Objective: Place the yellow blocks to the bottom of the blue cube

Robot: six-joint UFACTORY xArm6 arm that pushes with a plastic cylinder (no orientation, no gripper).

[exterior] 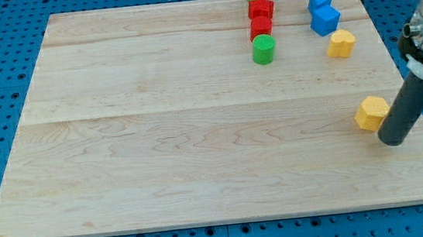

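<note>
While our tip (pixel 392 141) touches the lower yellow block (pixel 371 112) from its right-bottom side, the other yellow block (pixel 340 44) already sits just below the blue cube (pixel 325 20).

We have no jaws to open or close: our end effector is a bare rod, gripping nothing. The lower yellow block lies well below the blue cube on the table (pixel 197 135), slightly to its right. We judge that an off-centre push could spin it aside, or drive it into its yellow neighbour and shift the blue cube.
</note>
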